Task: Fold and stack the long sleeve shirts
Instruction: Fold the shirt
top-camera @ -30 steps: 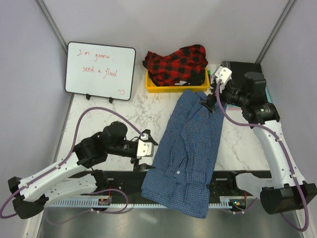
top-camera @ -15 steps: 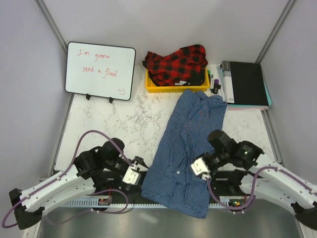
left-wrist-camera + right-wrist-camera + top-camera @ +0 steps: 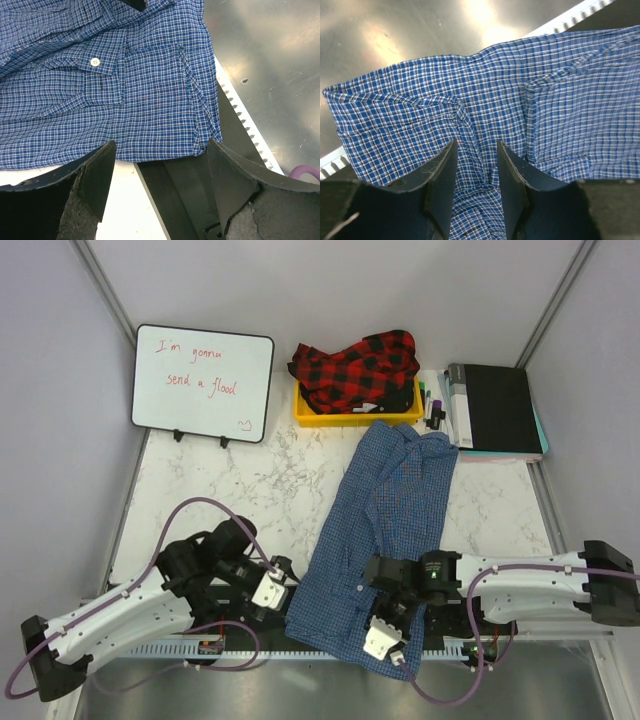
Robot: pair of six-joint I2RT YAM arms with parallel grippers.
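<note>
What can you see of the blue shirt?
The blue shirt is soft checked cloth with a white button, collar at the far end. It lies wrinkled on the marble table, hem over the near edge. The right gripper straddles a fold; the open left gripper sits at its corner.
</note>
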